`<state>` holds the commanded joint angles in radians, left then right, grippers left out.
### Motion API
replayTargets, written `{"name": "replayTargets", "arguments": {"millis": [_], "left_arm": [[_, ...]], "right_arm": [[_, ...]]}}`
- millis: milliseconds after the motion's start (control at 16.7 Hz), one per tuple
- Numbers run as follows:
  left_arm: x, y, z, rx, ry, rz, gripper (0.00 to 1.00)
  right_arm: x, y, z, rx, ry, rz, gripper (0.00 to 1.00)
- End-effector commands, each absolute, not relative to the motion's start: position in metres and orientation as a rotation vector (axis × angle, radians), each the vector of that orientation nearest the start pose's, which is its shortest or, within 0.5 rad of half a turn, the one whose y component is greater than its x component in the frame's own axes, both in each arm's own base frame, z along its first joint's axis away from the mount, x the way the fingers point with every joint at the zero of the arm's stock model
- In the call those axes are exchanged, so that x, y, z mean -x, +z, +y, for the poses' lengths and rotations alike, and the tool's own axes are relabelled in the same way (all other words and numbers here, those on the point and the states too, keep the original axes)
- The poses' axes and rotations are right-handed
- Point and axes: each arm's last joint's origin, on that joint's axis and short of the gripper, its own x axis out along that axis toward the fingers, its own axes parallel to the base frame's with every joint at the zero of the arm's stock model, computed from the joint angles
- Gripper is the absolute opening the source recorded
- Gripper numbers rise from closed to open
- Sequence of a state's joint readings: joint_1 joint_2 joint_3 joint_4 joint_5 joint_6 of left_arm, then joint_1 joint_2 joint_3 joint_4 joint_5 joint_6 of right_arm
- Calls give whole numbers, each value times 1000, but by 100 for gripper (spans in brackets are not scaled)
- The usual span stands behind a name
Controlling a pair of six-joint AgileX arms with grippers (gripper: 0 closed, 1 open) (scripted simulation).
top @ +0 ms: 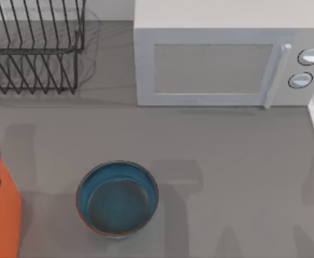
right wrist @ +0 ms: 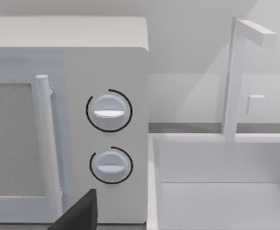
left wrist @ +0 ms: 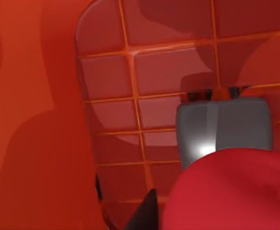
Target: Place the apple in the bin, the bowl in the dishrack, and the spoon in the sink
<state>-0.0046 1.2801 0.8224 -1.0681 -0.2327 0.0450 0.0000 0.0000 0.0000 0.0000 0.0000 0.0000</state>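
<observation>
Inside the bin [left wrist: 44, 120], apple [left wrist: 231, 191] at left end effector [left wrist: 178, 211].

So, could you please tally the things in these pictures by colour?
Red: 1, apple
Orange: 1, bin
Blue: 1, bowl
Black: 1, dishrack
White: 2, microwave, sink
Total: 6

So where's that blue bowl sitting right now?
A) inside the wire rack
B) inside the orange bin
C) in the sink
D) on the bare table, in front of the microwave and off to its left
D: the top view shows the bowl upright on the grey table, apart from the dishrack and the bin.
</observation>
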Motion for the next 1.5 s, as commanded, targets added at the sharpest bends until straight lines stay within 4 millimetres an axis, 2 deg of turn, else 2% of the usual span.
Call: {"name": "replayTargets", "arguments": {"millis": [240, 1020, 1500], "left_arm": [[-201, 199, 7, -220, 145, 1523, 0], [-201, 199, 7, -220, 145, 1523, 98], [-201, 199, 7, -220, 145, 1523, 100]], "right_arm": [[-106, 160, -1, 0, 0, 0, 100], [-106, 160, -1, 0, 0, 0, 100], [-106, 160, -1, 0, 0, 0, 100]]}}
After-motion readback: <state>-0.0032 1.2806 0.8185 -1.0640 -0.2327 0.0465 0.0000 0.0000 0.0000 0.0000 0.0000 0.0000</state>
